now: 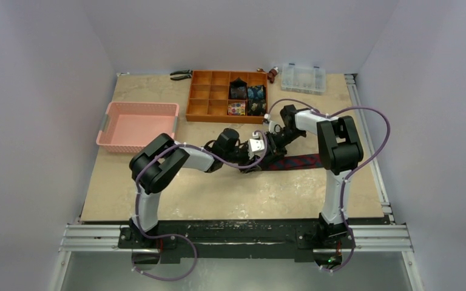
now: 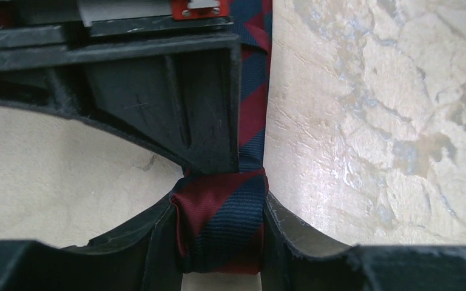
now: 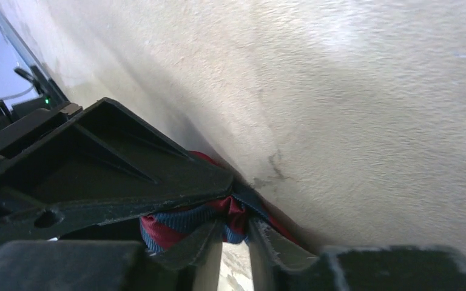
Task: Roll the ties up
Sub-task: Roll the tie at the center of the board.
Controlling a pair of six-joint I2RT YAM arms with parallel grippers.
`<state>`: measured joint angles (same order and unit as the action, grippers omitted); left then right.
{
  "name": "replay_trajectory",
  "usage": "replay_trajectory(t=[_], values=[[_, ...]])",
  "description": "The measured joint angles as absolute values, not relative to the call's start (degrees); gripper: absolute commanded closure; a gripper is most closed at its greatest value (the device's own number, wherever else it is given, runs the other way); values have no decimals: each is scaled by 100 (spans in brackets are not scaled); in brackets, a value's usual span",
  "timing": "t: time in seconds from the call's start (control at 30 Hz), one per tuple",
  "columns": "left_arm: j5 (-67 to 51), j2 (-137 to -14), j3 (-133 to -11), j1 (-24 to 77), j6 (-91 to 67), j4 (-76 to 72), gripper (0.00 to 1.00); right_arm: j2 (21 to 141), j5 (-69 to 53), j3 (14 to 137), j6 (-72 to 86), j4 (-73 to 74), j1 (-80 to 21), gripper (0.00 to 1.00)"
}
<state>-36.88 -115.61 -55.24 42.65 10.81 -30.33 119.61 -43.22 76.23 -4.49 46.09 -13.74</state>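
Left end effector (image 2: 221, 203): closed on the rolled end of the striped tie (image 2: 218, 227). The navy-and-red roll sits upright between the two fingers and touches both. The unrolled length runs flat away from the roll across the counter (image 1: 218, 194).

Right end effector (image 3: 235, 233): fingers slightly parted, with bare counter showing through the gap. Tie fabric is bunched against the fingertips and touches them. It meets the left unit at the same end of the tie.

View comparison: the overhead view shows both arms converging at mid-counter. There the flat tail of the tie extends to the right, under the right arm. The roll itself is hidden there by the two wrists. Only the left wrist view shows the roll and how it is held. Only the right wrist view shows the gap between the right fingers.

Containers: the orange organizer (image 1: 209, 94) stands at the far side. Its right-hand compartments hold a black roll (image 1: 238, 91), a blue roll (image 1: 256, 94) and a multicoloured roll (image 1: 236, 109). The pink basket (image 1: 139, 105) stands to its left. A clear lidded box (image 1: 303, 77) stands at the far right, contents too small to tell. Pliers (image 1: 181, 74) lie to the left of the organizer, by its back corner.
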Motion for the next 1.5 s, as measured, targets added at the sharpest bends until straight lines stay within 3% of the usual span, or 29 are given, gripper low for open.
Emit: replay_trajectory(t=[0.23, 0.43, 0.57, 0.7, 0.77, 0.87, 1.0, 1.5], values=[[-2829, -11076, -5664, 4464, 2309, -1625, 84, 11883, -4637, 7758, -731, 4877, -1234, 42], [-2349, -11078, -6187, 4659, 2670, -552, 83, 11570, -5061, 7417, -764, 4816, -1120, 41], [-2095, -11118, -6407, 4766, 2753, -161, 82, 11509, -5273, 7336, -563, 4565, -1155, 48], [-1981, -11155, -6554, 4810, 2810, 93, 79, 11577, -5387, 7338, -502, 4423, -1208, 77], [-1966, -11170, -6593, 4816, 2812, 156, 71, 11673, -5417, 7338, -510, 4434, -1223, 100], [-1970, -11192, -6637, 4818, 2808, 237, 55, 11804, -5577, 7363, -593, 4565, -1223, 100], [-2130, -11194, -6622, 4775, 2622, 172, 46, 11826, -5430, 7367, -696, 4630, -1197, 100], [-3715, -11577, -6128, 4383, 1354, -1852, 41, 11955, -3957, 7658, -773, 5033, -1358, 100]])
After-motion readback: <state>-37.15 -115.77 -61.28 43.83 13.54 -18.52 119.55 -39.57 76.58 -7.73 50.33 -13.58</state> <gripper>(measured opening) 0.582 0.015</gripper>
